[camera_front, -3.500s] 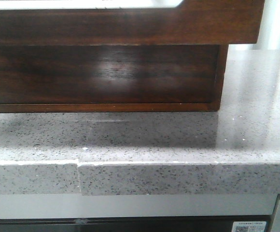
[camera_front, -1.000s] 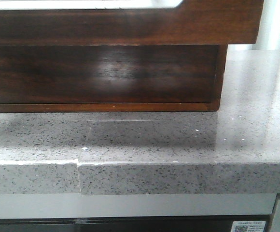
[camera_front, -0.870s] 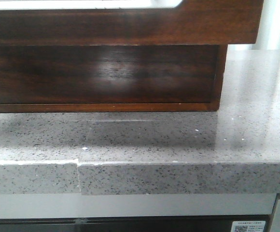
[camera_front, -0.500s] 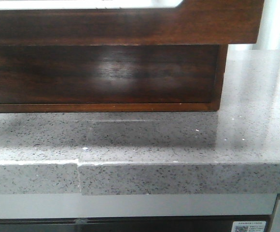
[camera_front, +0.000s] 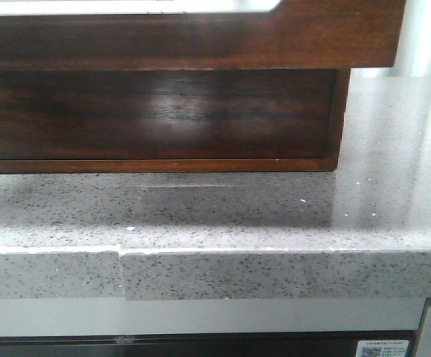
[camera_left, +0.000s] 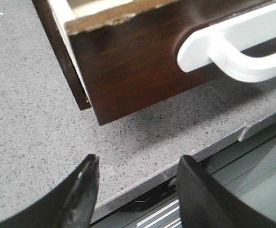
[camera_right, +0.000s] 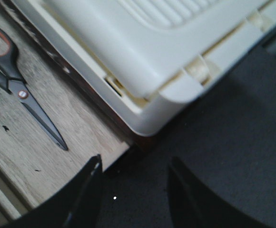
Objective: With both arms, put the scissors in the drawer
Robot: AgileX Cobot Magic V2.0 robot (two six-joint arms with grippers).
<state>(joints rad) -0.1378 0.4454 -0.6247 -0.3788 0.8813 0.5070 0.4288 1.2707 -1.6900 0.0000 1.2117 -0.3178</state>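
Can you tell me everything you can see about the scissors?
The scissors show only in the right wrist view. They have dark blades, shut together and tapering to a sharp tip, a small round silver-and-red screw at the pivot, and black handles with a red-orange lining in the loop. Part of the handles runs out of the picture. They lie flat on a light wooden surface, beside a white plastic tray. Nothing grips them; the right pincer is open and apart from them.

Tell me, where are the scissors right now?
In the right wrist view, the scissors lie flat on a light wooden surface, beside a white plastic tray, ahead of the open right gripper.
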